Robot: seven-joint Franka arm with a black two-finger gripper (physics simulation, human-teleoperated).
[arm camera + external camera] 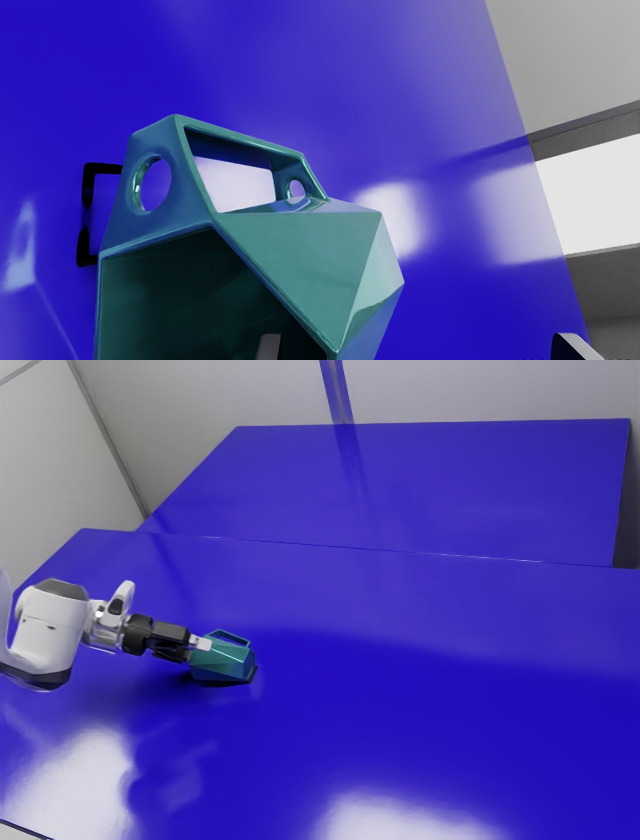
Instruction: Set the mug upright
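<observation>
The glossy deep-blue tabletop [420,670] spreads across the near part of the exterior view, with white patches of glare along its near side. At the far side lies another flat blue surface [450,485], and pale grey walls [210,390] rise around it. A blue strip [336,390] runs up the far wall. The white jointed robot arm [52,628], ending in a black hand [152,637], reaches in from the exterior view's left, low over the tabletop.

The teal, glossy, many-faceted mug [228,662] lies tipped on its side on the tabletop, in the exterior view's left half, right at the end of the hand. Its open mouth faces the arm and its closed base points toward the exterior view's right. The angular teal handle [165,142] stands up along the mug's upper side, a flat-sided loop with a round hole through each of its two end pieces.

The pale-tipped fingers [201,644] are at the mouth end of the mug. In the wrist view they stand wide apart: one tip shows against the dark mouth, the other is out past the mug's outer side, with a stretch of the faceted wall between them. Blue tabletop shows between that wall and the outer tip, so they are not clamped on the mug.
</observation>
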